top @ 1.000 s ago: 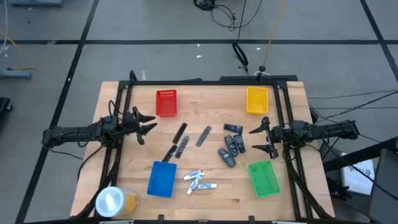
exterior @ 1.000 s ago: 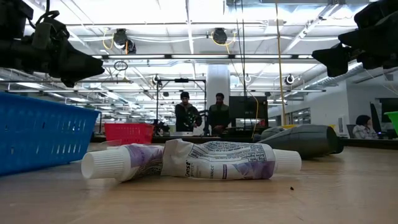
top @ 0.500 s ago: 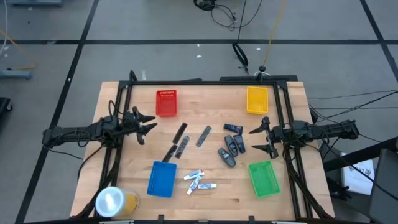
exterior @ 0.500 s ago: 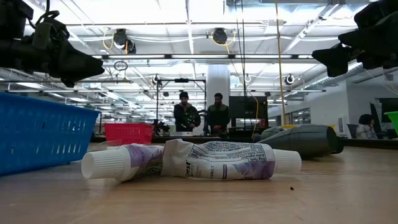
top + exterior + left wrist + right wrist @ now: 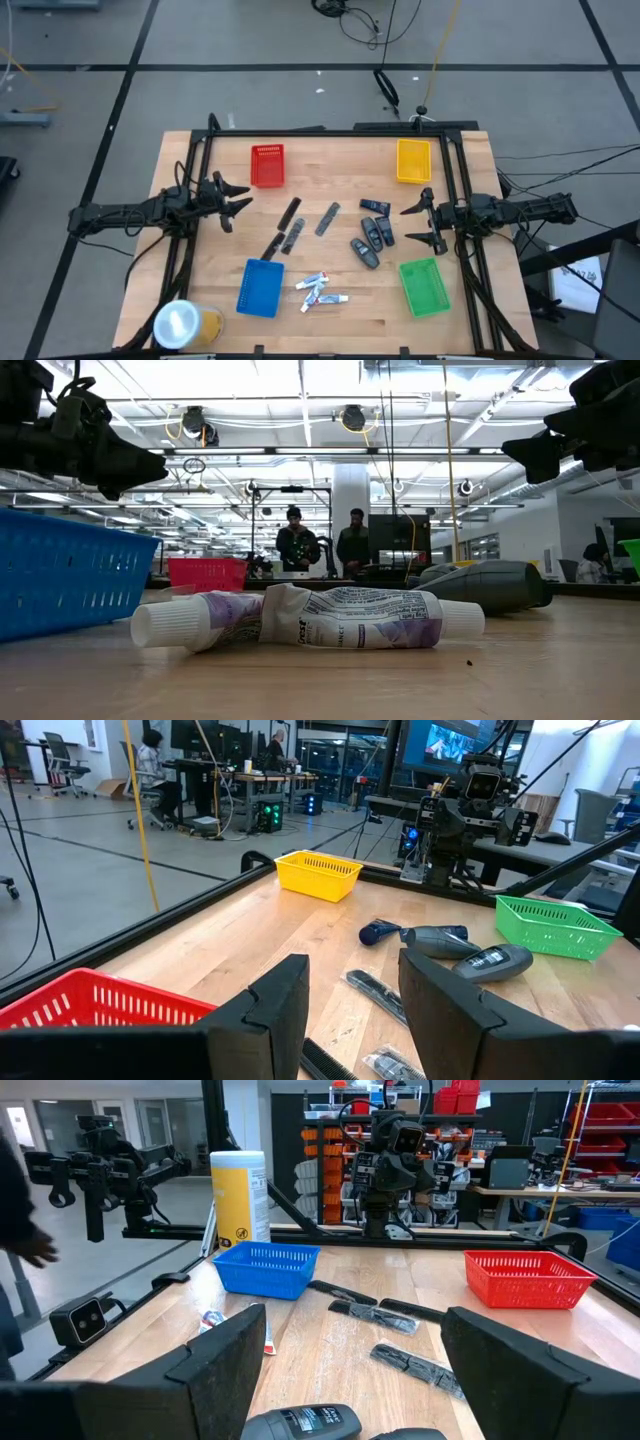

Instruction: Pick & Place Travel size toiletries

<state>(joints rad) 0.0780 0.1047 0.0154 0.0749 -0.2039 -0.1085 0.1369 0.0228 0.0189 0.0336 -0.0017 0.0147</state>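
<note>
The left gripper hangs above the table's left edge, fingers spread and grasping nothing, with the red tray just beyond it. The right gripper hangs over the right side, between the yellow tray and green tray, jaws likewise parted and empty. All the toiletries lie on the bare wood between the two grippers, touched by neither. The grey sticks lie nearest the left gripper, toward the table's middle. The dark ovals and a small blue piece lie just beside the right gripper. The white tubes sit near the front edge, just beside the blue tray, well apart from both grippers. A yellowish canister stands at the front left corner.
</note>
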